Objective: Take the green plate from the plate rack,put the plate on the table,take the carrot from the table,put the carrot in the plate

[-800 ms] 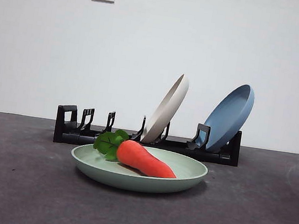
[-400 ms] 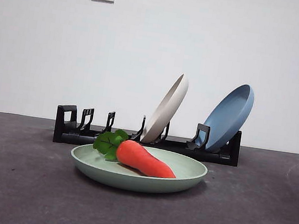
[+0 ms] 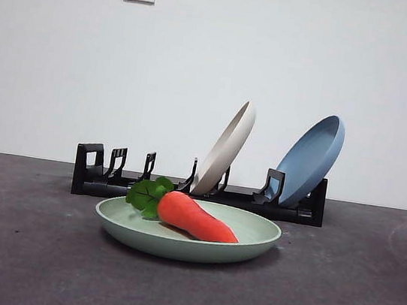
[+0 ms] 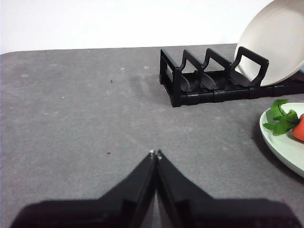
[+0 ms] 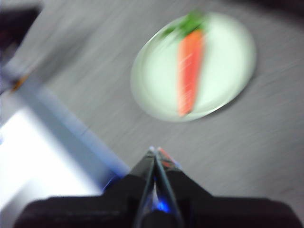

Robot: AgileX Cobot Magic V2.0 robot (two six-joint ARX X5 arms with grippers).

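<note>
The green plate (image 3: 251,244) lies flat on the table (image 3: 23,248) in front of the plate rack (image 3: 108,181). The carrot (image 3: 194,217) lies in the plate, its green leaves toward the rack's empty end. The left wrist view shows the plate's edge (image 4: 285,152) and the carrot's leaves (image 4: 281,121). My left gripper (image 4: 155,153) is shut and empty, well away from the plate, over bare table. My right gripper (image 5: 154,150) is shut and empty, high up and off to the side of the plate (image 5: 156,80) and carrot (image 5: 189,66); that view is motion-blurred. Neither gripper shows in the front view.
A cream-beige plate (image 3: 227,148) and a blue plate (image 3: 310,160) lean upright in the rack. The rack's near slots (image 4: 199,76) stand empty. The table's edge and a bright floor (image 5: 28,156) show in the right wrist view.
None among the things; the plate, carrot and rack stand as before in the front view.
</note>
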